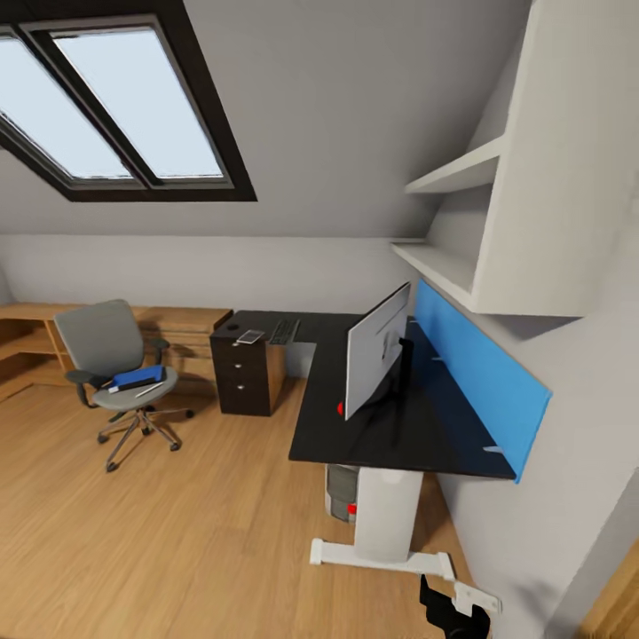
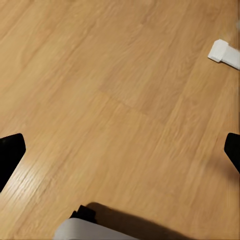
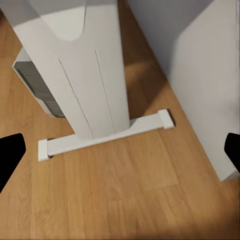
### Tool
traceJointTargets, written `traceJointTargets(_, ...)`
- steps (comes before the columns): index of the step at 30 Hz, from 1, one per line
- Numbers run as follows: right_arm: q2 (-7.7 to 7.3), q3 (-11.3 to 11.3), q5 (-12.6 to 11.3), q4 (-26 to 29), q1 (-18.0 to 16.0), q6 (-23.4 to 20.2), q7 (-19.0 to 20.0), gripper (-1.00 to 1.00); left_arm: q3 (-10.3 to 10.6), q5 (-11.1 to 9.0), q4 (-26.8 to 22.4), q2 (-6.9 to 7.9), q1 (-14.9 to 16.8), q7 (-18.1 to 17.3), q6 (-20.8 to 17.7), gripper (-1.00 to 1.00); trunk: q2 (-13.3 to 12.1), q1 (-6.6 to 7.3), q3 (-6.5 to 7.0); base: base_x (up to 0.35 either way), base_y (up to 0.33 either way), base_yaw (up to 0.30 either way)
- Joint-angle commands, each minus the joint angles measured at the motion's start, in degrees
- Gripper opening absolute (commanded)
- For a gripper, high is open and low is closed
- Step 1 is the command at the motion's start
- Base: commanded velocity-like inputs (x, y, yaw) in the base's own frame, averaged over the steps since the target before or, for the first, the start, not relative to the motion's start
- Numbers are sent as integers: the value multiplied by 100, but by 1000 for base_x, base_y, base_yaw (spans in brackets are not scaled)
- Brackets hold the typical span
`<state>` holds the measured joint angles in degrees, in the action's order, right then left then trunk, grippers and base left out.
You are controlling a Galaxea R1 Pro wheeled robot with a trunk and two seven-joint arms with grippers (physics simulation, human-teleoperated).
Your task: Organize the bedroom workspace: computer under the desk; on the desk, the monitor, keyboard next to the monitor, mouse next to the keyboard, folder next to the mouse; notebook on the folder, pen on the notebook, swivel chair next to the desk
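Note:
The glossy black L-shaped desk [image 1: 364, 439] stands against the right wall. On it the monitor [image 1: 377, 355] stands upright, edge-on to me. The keyboard [image 1: 284, 331] lies on the desk's far wing, with a small dark shape, perhaps the mouse [image 1: 232, 327], and a pale flat item [image 1: 250, 336] beside it. The grey computer [image 1: 341, 491] [image 3: 37, 85] sits under the desk. The swivel chair [image 1: 115, 368] stands apart at left, carrying the blue folder [image 1: 138, 376] and the pen [image 1: 151, 388]; I cannot make out the notebook. My left gripper [image 2: 120, 152] and right gripper [image 3: 120, 150] hang open over the floor.
The desk's white leg [image 1: 388, 510] [image 3: 82, 65] and floor foot [image 3: 105, 134] [image 2: 225, 51] are close to my right arm [image 1: 457, 612]. A blue wall panel [image 1: 479, 373], white shelves [image 1: 461, 169] and a wooden dresser [image 1: 177, 318] line the walls. A black drawer unit [image 1: 247, 377] closes the desk's far end.

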<state>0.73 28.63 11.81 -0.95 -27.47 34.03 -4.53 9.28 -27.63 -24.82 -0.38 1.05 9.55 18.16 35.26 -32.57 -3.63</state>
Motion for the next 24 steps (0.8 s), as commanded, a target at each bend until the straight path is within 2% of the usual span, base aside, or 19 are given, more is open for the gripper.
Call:
traceJointTargets(1,0,20,59,-10,-7,16,-47,100,47,-36,-1,6,5,47,27,100,10,-2,-7,0,0,-254)
traceJointTargets(14,9,20,121,-6,37,25,-39,100,47,-25,4,9,5,47,76,100,10,-2,52,0,13,-225)
traceJointTargets(18,37,20,188,-10,40,17,-39,100,47,-23,4,11,1,47,82,100,10,-2,55,0,277,-42)
traceJointTargets(24,34,20,190,-10,40,18,-39,100,47,-23,4,10,4,47,82,100,10,-2,55,0,300,-187)
